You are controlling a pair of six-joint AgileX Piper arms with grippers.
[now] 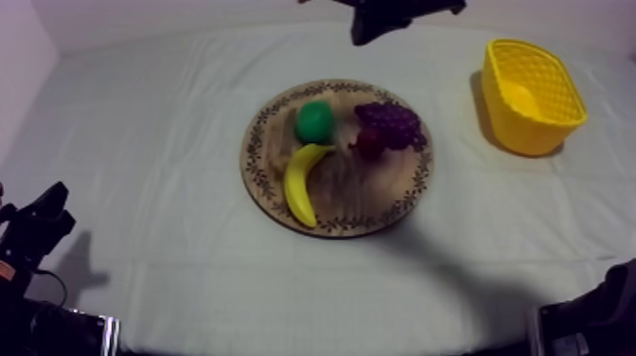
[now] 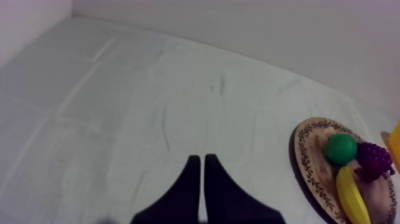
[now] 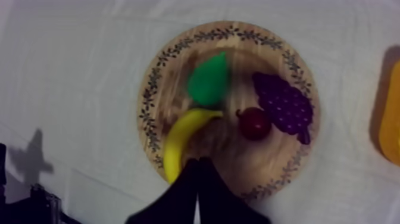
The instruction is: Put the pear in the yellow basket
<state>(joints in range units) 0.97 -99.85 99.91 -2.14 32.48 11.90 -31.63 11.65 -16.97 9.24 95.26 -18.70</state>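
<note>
In the left wrist view the picture's edge cuts off part of the board, the end of the banana and all but a sliver of the basket. In the right wrist view the right fingers cover the board's near rim, and the edge cuts the basket. In the top view the upper edge cuts the right arm, the lower corner the left arm.

My top camera looks down at a slant on the table. My left wrist camera sits low, facing across the cloth; the right looks straight down over the wooden board, which all three share.
</note>
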